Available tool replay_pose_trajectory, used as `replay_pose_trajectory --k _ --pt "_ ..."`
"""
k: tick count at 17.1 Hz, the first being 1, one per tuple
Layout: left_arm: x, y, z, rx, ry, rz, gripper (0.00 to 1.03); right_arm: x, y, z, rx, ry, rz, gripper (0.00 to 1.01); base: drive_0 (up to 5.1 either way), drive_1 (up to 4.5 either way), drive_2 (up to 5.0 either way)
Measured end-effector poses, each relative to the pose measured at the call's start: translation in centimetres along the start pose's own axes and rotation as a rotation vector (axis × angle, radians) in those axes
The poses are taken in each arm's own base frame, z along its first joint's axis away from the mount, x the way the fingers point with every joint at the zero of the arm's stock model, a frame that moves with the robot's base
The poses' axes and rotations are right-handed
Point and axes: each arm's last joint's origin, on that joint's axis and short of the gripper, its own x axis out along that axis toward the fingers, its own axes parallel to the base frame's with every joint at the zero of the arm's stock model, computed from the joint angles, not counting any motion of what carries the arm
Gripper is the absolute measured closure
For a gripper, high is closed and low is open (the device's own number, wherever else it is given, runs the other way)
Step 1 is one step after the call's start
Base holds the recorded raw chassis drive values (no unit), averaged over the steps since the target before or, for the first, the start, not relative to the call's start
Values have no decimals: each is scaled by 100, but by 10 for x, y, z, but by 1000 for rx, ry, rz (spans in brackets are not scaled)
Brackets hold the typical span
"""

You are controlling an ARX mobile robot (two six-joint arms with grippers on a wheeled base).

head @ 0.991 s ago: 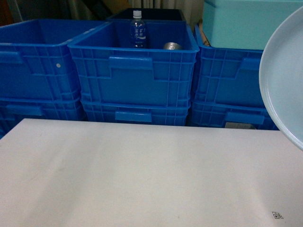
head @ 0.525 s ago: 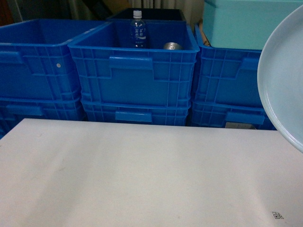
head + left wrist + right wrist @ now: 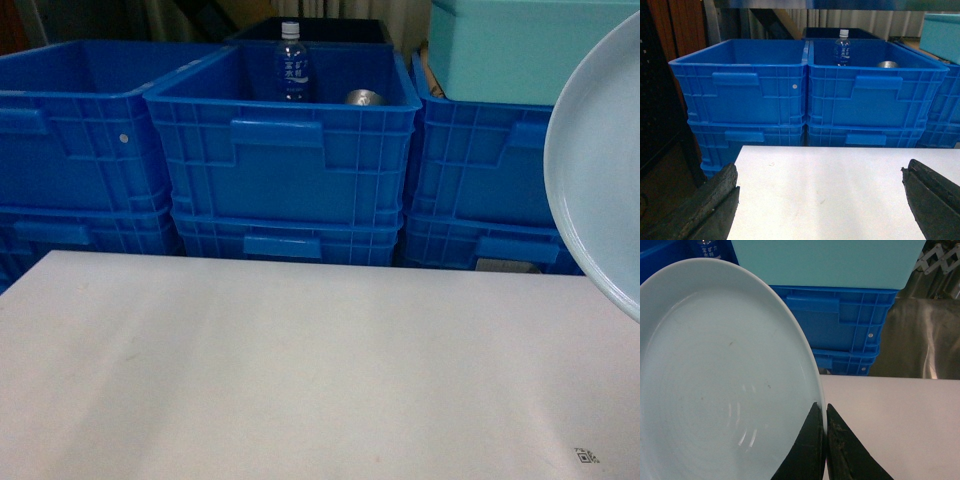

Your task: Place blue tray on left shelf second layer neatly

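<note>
Where white table (image 3: 300, 370) ends, stacked blue crates (image 3: 285, 150) stand.

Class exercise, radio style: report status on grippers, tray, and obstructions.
Left gripper open, empty, over the table. Right gripper shut on tray rim, tray held tilted up. Shelf not identifiable; blue crates stacked ahead.

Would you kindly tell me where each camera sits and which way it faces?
Head: high, facing forward over the white table to the blue crates; no body shows.
Left wrist: low over the table; open left gripper.
Right wrist: behind the right gripper, clamping the blue tray.
Head and left wrist share the bottle.
</note>
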Motion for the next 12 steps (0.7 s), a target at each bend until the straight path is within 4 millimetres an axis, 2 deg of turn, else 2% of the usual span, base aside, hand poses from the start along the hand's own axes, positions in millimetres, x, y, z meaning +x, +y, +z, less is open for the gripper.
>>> replay_pose_trajectory --k 3,8,12 --pt "0 0 0 0 0 0 5 0 0 0 -1 0 0 99 -19 -19 -19" --pt "0 0 0 0 1 2 5 0 0 0 -2 -2 0 99 -188 -188 -188" --pt "0 0 0 0 0 2 5 0 0 0 -2 0 0 99 318 -427 -427"
